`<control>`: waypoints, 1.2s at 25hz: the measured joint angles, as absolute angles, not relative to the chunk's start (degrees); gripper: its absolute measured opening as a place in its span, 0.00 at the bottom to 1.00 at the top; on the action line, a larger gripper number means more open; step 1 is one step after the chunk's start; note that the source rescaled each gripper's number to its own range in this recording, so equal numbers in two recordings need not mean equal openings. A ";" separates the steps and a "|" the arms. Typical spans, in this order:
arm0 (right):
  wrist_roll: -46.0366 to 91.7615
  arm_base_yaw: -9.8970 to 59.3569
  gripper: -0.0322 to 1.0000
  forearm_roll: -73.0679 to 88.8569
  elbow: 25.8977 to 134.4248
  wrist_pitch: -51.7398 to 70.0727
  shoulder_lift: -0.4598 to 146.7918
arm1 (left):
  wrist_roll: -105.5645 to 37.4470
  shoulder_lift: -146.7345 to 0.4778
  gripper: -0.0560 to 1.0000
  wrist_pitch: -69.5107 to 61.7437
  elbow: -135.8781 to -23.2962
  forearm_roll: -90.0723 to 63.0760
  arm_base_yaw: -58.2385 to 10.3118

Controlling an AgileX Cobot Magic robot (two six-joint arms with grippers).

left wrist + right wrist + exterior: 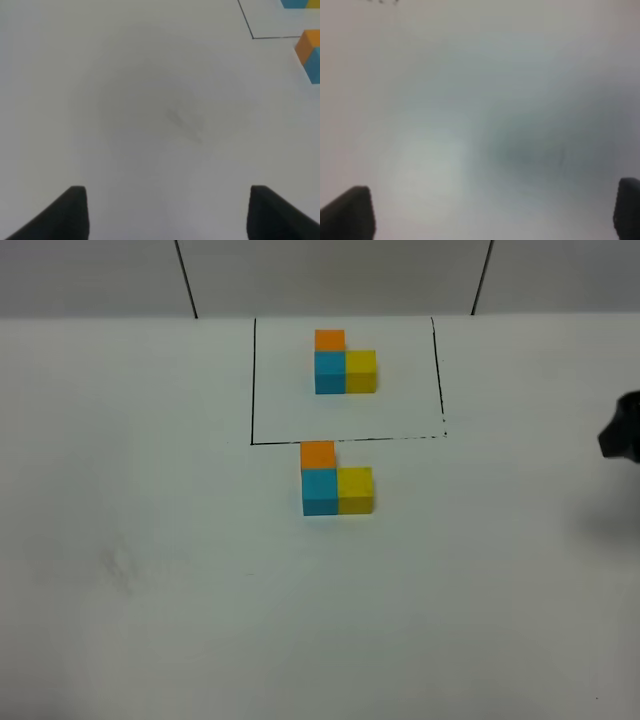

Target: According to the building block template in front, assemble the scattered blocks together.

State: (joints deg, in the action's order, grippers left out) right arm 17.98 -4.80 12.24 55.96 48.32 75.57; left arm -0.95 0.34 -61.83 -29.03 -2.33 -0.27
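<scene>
The building block template is an L of orange, blue and yellow cubes inside a thin black rectangle at the back. Just below the frame's front line, the unframed orange block, blue block and yellow block sit joined in the same L shape. My left gripper is open and empty over bare table; the orange block and blue block show at its view's edge. My right gripper is open and empty; part of it shows at the right edge of the high view.
The white table carries only the drawn frame and the two block groups. Two dark lines run up the back wall.
</scene>
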 joint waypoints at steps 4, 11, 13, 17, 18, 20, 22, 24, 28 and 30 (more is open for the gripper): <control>13.79 -4.69 0.95 9.30 44.07 48.76 59.36 | -0.95 0.34 0.49 -61.83 -29.03 -2.33 -0.27; 5.95 0.33 0.94 6.96 32.47 57.70 27.46 | -0.95 0.34 0.49 -61.83 -29.03 -2.33 -0.27; 3.20 2.37 0.94 5.50 30.32 59.62 20.50 | -0.95 0.34 0.49 -61.83 -29.03 -2.33 -0.27; 1.95 3.75 0.92 4.34 29.23 60.25 7.91 | -0.95 0.34 0.49 -61.83 -29.03 -2.33 -0.27; 1.93 3.75 0.92 4.23 29.03 60.40 5.23 | -0.95 0.34 0.49 -61.83 -29.03 -2.33 -0.27; 1.76 3.75 0.90 4.02 28.83 60.66 1.35 | -0.95 0.34 0.49 -61.83 -29.03 -2.33 -0.27; 1.72 3.75 0.89 3.58 28.83 61.00 -0.19 | -0.95 0.34 0.49 -61.83 -29.03 -2.33 -0.27; 0.80 3.75 0.87 2.51 28.83 61.06 -0.19 | -0.95 0.34 0.49 -61.83 -29.03 -2.33 -0.27; -3.01 3.75 0.85 -0.45 28.79 61.06 -0.24 | -0.95 0.34 0.49 -61.83 -29.03 -2.33 -0.27; -3.87 3.75 0.85 -1.03 28.79 61.11 -0.24 | -0.95 0.34 0.49 -61.83 -29.03 -2.33 -0.27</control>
State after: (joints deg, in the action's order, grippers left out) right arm -3.87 3.75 -1.03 28.79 61.11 -0.24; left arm -0.95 0.34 -61.83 -29.03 -2.33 -0.27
